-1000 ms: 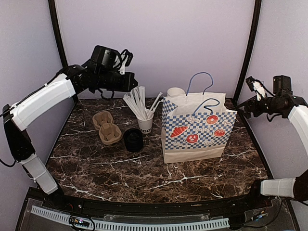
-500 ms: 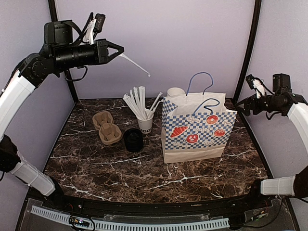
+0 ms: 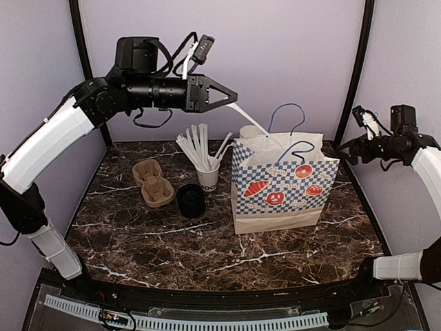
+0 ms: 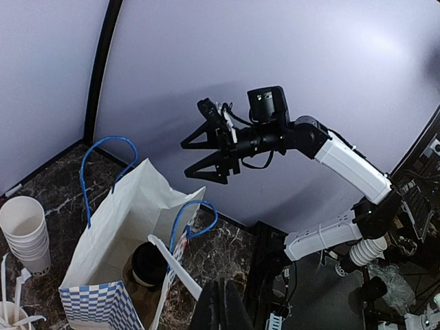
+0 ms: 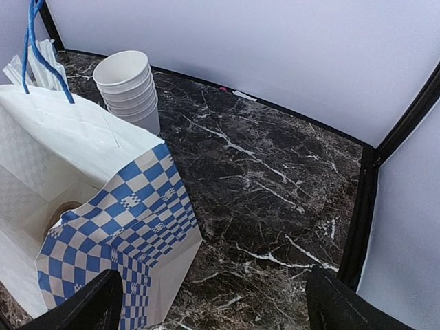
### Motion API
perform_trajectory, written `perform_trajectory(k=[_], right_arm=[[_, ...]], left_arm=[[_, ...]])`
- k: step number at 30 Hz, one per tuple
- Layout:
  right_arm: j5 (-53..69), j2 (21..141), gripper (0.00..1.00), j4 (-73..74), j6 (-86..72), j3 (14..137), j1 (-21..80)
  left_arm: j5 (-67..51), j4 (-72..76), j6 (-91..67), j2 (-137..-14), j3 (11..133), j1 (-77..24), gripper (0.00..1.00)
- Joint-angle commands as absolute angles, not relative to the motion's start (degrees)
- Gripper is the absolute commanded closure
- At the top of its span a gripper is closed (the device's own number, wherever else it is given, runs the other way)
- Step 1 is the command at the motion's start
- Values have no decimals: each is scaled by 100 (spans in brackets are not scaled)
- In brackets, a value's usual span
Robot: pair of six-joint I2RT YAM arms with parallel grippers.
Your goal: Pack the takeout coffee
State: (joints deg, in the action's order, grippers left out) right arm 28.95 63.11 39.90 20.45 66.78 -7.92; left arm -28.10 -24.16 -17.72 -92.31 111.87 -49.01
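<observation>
**Left wrist view: coffee looks bagged, straw going in**

Left tool (image 3: 229, 103) is clamped tight on one end of a thin white plastic straw (image 3: 256, 125). The free end angles down and forward from the tool into the mouth of the blue-and-white checkered paper bag (image 3: 275, 200). Right tool (image 4: 185, 160) hangs across the bag from the left tool, jaws spread wide, nothing in them.

Task item: a round black plastic lid (image 4: 148, 262) shows deep in the bag, below and ahead of the left tool, near the straw's free end. The small white paper cup under it is hidden by the bag walls. So I'm judging, not seeing, that the capped coffee is already packed. Can't tell if it stands dead upright.

Handling, if it needs reseating:
- The paper wall is soft and dents under a hard pinch.
- The press-fit lid can pop off if the cup is lifted by it.
- Fill level isn't visible, so treat it as full of liquid.
- Grip the cup wall just under the lid rim, where the rolled lip stiffens it. Light squeeze, keep it vertical.
- The bag walls are floppy and narrow the way in.

On the table (image 3: 172, 248), below and behind the left tool: white paper cup of straws (image 3: 207, 181), black round plastic piece (image 3: 191, 200), brown pulp carrier (image 3: 153, 183). Neither tool touches them.
</observation>
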Motion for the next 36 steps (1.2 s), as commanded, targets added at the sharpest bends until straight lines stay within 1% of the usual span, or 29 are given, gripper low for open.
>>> perform_trajectory(k=[1,6,7,8,9,10,11,13,14,15,16,18,22,23,27,28,30,32,36], right_arm=[[3015,6218,6,3876,1983,6866,-817],[3027,6192,6,3893,2037,6862,-817],[3032,6203,6,3901,2047,6856,-817],[3039,6198,6,3902,2054,6857,-817],[3054,6194,6,3909,2055,6863,-814],[3077,6194,6,3922,2035,6883,-817],[3107,6196,5,3947,2028,6923,-817],[3165,6193,5,4020,2024,7059,-817],[3169,6196,4,4056,2017,7152,-817],[3158,6202,4,4079,2004,7254,-815],[3149,6210,3,4105,1984,7357,-817],[3108,6229,3,4117,1889,7561,-817],[2790,6262,1,3904,1494,7935,-817],[2658,6244,1,3781,1323,7990,-817],[1968,6113,1,3035,537,8119,-817],[1835,6105,1,2923,433,8158,-817],[1778,6150,1,2854,275,8315,-817],[1813,6182,1,2903,230,8391,-817],[2228,6064,1,2838,166,8059,-817]], left_arm=[[-2867,-2771,-1750,-9720,11478,-4997,100],[-2837,-2863,-1781,-10254,11521,-5084,100],[-2862,-2860,-1783,-10326,11564,-5088,96],[-2881,-2864,-1777,-10476,11596,-5088,88],[-2907,-2878,-1772,-10547,11686,-5089,72],[-2899,-2945,-1704,-10665,11754,-5089,66],[-2863,-2984,-1648,-10703,11910,-5089,56],[-2611,-3068,-1395,-10691,12070,-5082,50],[-2501,-3065,-1214,-10583,12070,-5077,43],[-2247,-3044,-1121,-10503,12047,-5057,40],[-2117,-2963,-964,-10329,11935,-5042,33],[-1786,-2822,-793,-10040,11715,-4984,26],[-1182,-2748,-624,-9471,11228,-4691,25],[-876,-2706,-593,-9363,11090,-4574,25],[486,-2430,-325,-8333,9896,-4292,24],[1027,-2380,-228,-8174,9477,-4239,22],[1683,-2244,-165,-7762,8862,-4137,18],[1959,-2187,-185,-7430,8397,-4002,17],[1928,-2050,-284,-7033,7830,-3921,17]])
